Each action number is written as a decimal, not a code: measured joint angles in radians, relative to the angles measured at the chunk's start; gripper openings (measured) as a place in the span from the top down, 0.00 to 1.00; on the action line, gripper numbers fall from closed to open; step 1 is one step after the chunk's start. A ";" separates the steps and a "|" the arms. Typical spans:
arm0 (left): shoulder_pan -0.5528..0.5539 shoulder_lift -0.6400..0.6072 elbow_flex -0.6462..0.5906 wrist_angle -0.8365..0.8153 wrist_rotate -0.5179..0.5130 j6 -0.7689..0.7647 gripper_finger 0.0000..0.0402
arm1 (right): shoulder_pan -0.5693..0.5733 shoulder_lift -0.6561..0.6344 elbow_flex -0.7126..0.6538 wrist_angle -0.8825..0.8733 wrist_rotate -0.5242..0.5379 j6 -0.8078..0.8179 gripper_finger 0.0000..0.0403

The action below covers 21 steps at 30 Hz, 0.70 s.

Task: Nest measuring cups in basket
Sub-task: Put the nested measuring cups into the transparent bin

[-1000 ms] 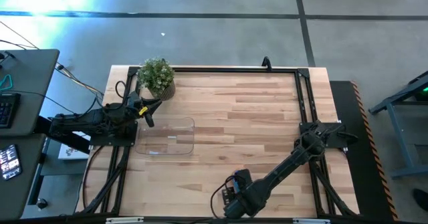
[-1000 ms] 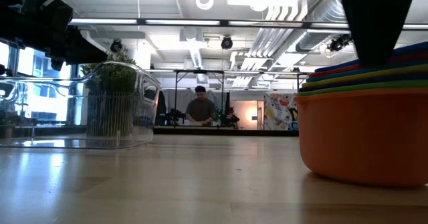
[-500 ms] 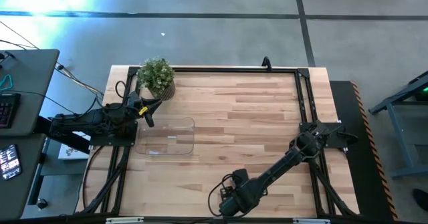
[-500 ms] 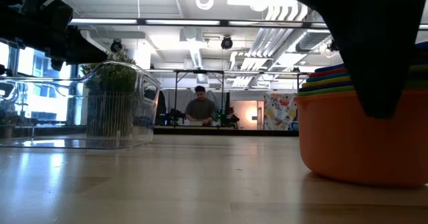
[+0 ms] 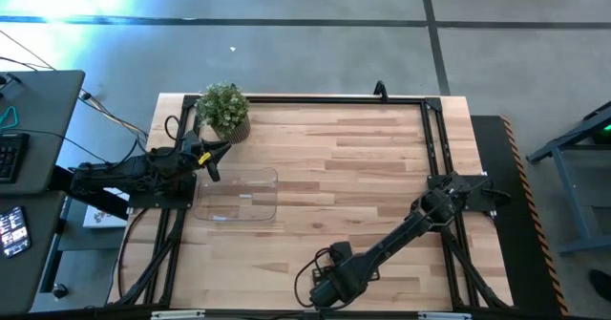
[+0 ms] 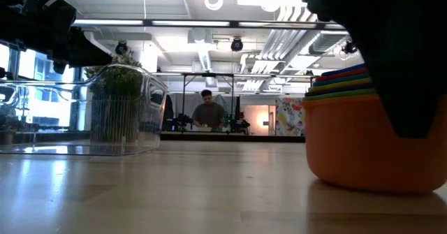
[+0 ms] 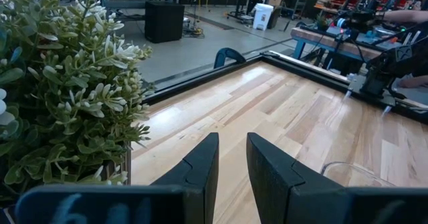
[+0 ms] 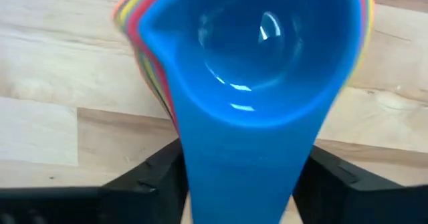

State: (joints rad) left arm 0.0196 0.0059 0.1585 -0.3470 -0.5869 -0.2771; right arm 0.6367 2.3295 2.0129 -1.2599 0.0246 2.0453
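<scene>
Looking down from the high view, the right gripper (image 5: 323, 289) sits low at the table's near edge, well apart from the basket (image 5: 237, 194). Low view: stacked measuring cups (image 6: 367, 140) on the wood. Right wrist: fingers (image 8: 150, 174) straddle the handle, grip unclear. Left gripper (image 7: 231, 160) hangs slightly parted beside the plant (image 7: 60, 90).

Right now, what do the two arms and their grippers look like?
Both arms are dark and slim-linked. The left gripper has two flat, angular black fingers, with a yellow marking near its wrist in the high view. The right gripper has matching black fingers; a black cable loops beside its wrist.
</scene>
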 joint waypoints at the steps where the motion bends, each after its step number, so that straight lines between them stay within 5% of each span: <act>1: 0.000 0.000 0.000 0.000 0.000 0.000 0.83 | -0.001 0.000 0.000 0.001 -0.004 -0.001 0.50; 7: 0.000 0.000 0.000 0.000 0.000 0.000 0.83 | -0.007 0.000 0.000 0.002 -0.011 -0.003 0.63; 21: 0.000 0.000 0.000 0.000 0.000 0.000 0.83 | -0.021 0.000 0.000 0.005 -0.022 -0.030 0.65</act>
State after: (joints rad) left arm 0.0193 0.0059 0.1585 -0.3470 -0.5869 -0.2771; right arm 0.6160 2.3295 2.0129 -1.2552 0.0026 2.0153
